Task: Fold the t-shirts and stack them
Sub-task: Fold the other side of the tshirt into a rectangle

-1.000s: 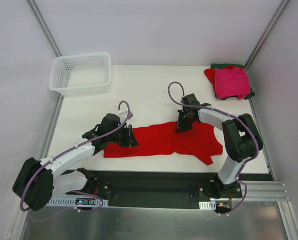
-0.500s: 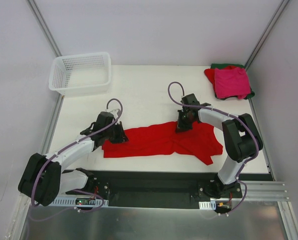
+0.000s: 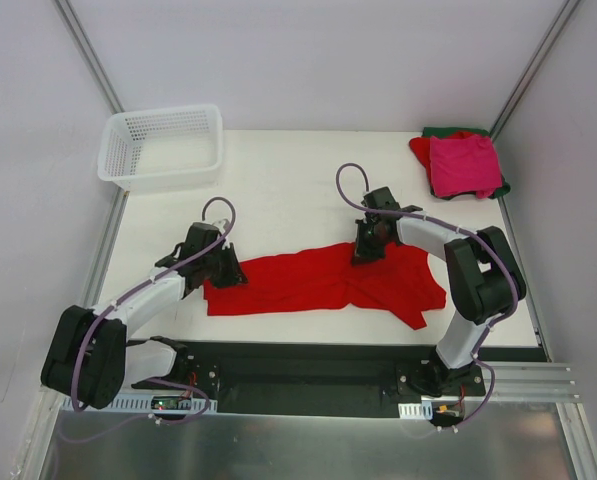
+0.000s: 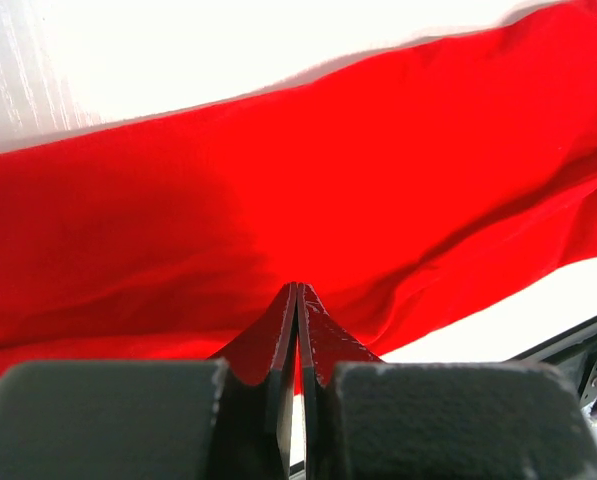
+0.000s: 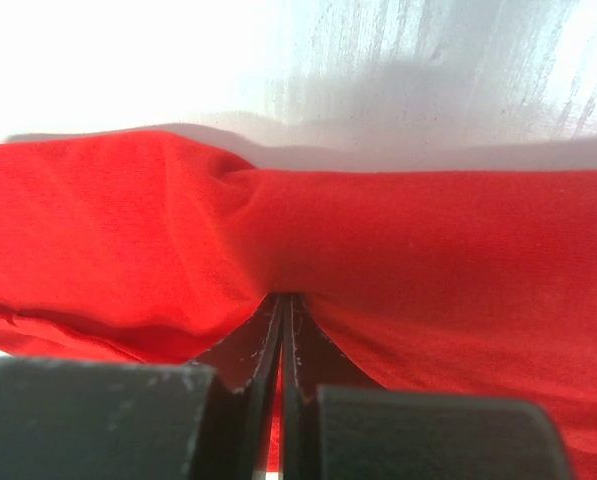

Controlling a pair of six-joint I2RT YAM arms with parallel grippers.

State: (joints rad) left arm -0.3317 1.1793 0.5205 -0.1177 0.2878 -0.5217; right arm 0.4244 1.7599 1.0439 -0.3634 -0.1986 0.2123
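The red t-shirt (image 3: 308, 282) lies stretched across the table (image 3: 278, 180) — left gripper (image 3: 229, 272) shut and empty just above its left part, right gripper (image 3: 366, 250) shut and pressed down on the cloth, in from its far edge.

Readable markings check, all three views: no text, label, brand, number or sign is showing legibly anywhere.

My jaws are matt black plastic, scuffed pale along the edges. The bright red t-shirt (image 4: 378, 180) is soft, matt knit cloth. The surface (image 5: 128, 60) beneath is smooth, white and faintly streaked.
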